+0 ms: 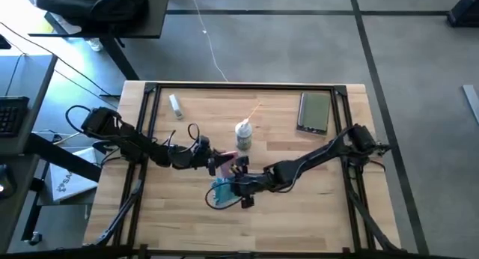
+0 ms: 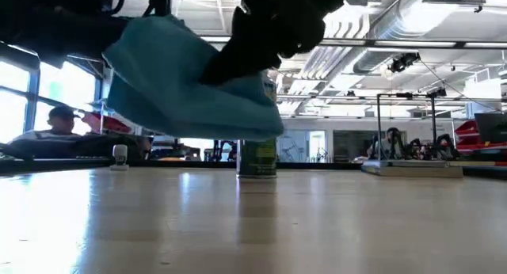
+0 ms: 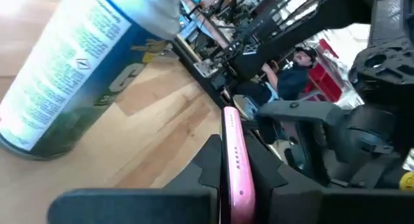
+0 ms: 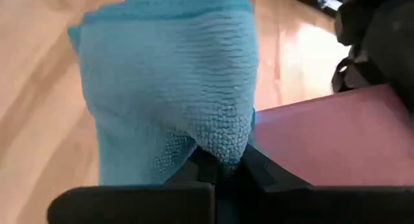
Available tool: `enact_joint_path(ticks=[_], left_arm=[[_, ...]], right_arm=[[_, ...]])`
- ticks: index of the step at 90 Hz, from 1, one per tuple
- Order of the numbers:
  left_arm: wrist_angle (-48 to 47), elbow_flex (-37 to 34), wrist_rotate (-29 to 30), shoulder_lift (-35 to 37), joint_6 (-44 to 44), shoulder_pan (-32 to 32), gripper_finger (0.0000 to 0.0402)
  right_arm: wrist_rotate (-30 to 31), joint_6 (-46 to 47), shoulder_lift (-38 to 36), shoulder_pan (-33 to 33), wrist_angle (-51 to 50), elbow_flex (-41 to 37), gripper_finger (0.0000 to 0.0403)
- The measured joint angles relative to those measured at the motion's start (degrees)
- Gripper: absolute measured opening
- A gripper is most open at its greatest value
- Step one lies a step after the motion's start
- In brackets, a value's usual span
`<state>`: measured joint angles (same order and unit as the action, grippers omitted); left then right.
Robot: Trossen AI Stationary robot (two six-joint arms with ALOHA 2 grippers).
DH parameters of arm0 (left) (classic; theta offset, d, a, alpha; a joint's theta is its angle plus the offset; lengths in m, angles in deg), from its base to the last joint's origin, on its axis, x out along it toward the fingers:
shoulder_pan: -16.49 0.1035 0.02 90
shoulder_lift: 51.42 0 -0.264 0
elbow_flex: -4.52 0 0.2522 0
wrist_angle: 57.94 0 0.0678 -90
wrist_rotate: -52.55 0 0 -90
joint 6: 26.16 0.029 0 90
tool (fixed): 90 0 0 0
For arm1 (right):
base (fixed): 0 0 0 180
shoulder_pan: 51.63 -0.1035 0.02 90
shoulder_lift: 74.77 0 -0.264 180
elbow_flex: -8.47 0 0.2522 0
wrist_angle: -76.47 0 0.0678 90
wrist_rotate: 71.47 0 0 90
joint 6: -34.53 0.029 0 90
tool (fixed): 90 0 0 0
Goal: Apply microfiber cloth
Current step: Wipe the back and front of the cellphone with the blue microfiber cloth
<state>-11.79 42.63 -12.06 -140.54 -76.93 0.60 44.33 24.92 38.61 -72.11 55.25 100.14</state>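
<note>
The turquoise microfiber cloth (image 1: 221, 192) (image 4: 168, 88) hangs bunched in my right gripper (image 1: 235, 186), which is shut on it near the table's middle. Just to its far side, my left gripper (image 1: 223, 164) is shut on a pink phone (image 1: 233, 165) (image 3: 234, 166). In the right wrist view the phone's pink flat face (image 4: 336, 143) lies right beside the cloth; whether they touch I cannot tell. In the low view the cloth (image 2: 190, 88) hangs clear above the tabletop. My left gripper pinches the pink phone between its two fingers, which sit on its two flat faces at one end (image 3: 240, 197). The phone stands edge-on between the fingers (image 3: 207, 162), off the table. My right gripper pinches a bunched fold of the cloth (image 4: 223, 146) between its two fingertips, several layers thick. The rest of the cloth spreads out beyond the fingers, slack and lifted clear of the table (image 2: 238, 226).
A small spray bottle (image 1: 243, 134) (image 3: 65, 75) stands just beyond the grippers. A flat grey-green rectangular object lies at the far right, a small white object (image 1: 176, 105) at the far left. People sit beyond the table in the low view (image 2: 59, 119).
</note>
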Motion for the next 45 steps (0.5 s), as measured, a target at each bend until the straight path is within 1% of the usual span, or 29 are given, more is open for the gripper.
enact_joint_path(ticks=[11, 19, 27, 37, 45], left_arm=[[0.0, -0.1, -1.6, 0.0, -1.3, -0.2, 0.001], [0.1, -0.1, -2.4, 0.0, -1.8, -0.2, 0.001], [0.2, -0.1, -2.8, 0.1, -2.1, -0.2, 0.001], [0.6, 0.0, -2.5, 0.2, -2.1, -0.2, 0.001], [0.5, 0.0, -2.5, 0.2, -2.1, -0.2, 0.001]], right_arm=[[11.2, -8.6, -0.2, -1.6, 3.4, 0.0, 0.0], [20.5, -18.2, -0.2, -2.5, 6.6, 0.0, 0.0], [27.0, -28.0, -0.2, -3.0, 8.4, 0.0, 0.0], [31.7, -37.3, -0.2, -3.5, 10.1, 0.0, 0.0], [32.6, -40.2, -0.2, -3.7, 10.7, 0.0, 0.0]])
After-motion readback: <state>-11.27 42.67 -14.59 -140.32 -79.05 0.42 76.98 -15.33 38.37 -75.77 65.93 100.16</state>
